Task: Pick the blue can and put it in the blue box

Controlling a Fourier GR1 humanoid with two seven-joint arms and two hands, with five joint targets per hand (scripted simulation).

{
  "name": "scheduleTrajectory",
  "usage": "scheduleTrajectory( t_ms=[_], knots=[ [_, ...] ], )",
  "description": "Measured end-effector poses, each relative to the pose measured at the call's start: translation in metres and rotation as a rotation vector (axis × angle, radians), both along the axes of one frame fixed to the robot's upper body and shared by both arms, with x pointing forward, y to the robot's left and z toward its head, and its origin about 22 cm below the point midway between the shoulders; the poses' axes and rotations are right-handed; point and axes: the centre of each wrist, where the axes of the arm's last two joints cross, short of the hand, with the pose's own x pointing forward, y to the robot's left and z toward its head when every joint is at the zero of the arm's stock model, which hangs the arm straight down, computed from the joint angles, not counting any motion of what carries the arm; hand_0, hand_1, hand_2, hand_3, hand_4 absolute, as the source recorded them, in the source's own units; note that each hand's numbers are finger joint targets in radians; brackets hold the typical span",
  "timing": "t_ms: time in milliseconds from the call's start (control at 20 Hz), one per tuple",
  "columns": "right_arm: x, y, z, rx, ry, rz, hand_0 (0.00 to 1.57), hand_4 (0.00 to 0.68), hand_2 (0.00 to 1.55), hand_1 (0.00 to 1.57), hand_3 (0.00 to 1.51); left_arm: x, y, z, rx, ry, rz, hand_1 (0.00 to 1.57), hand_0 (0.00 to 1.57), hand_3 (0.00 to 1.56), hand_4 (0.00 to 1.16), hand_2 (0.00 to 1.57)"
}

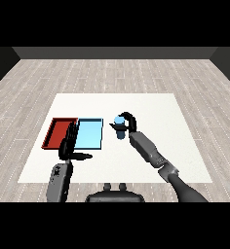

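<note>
Nearest: left hand (69,146), hanging over the near edges of the two trays, fingers reaching straight forward and relaxed, thumb sticking out sideways, carrying nothing. Next out, on the white table (151,104): red tray (55,137) and blue tray (90,134), lying side by side and touching, red on the outer left, the blue one showing bare floor. Farther and to the right: right hand (127,123), curling round the blue can (120,128), thumb and fingers wrapping the upper body, can standing upright just beside the blue tray's right wall, outside it; resting on the table or already lifting clear, not tellable. Handling, by judgement: small rigid cylinder, likely light, smooth-sided and so probably inclined to slip or twist; not fragile. Best taking hold around the middle of the side wall, axis staying vertical, for setting down flat inside the blue tray.
</note>
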Motion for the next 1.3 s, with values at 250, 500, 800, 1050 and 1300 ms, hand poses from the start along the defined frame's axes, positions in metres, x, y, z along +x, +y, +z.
scheduleTrajectory(
  t_ms=[250,500,800,1050,1300],
  knots=[
    [0.007,-0.001,0.032,-0.048,-0.081,0.029,1.42,0.622,1.44,1.42,1.41,0.006,-0.016,-0.001,0.025,0.05,-0.054,0.0,0.0,0.0,0.0,0.0],
    [-0.003,-0.006,0.045,-0.087,-0.114,0.043,1.43,0.616,1.45,1.43,1.4,0.011,-0.036,-0.006,0.044,0.089,-0.081,0.0,0.0,0.0,0.0,0.0],
    [-0.043,-0.029,0.048,-0.109,-0.128,0.049,1.44,0.606,1.45,1.44,1.4,0.017,-0.049,-0.013,0.035,0.113,-0.12,0.0,0.0,0.0,0.0,0.0],
    [-0.065,-0.037,0.056,-0.12,-0.144,0.052,1.45,0.612,1.45,1.45,1.4,0.022,-0.067,-0.016,0.018,0.159,-0.166,0.0,0.0,0.0,0.0,0.0],
    [-0.073,-0.037,0.062,-0.128,-0.148,0.078,1.47,0.614,1.46,1.47,1.4,0.026,-0.083,-0.014,0.004,0.199,-0.191,0.0,0.0,0.0,0.0,0.0]
  ],
)
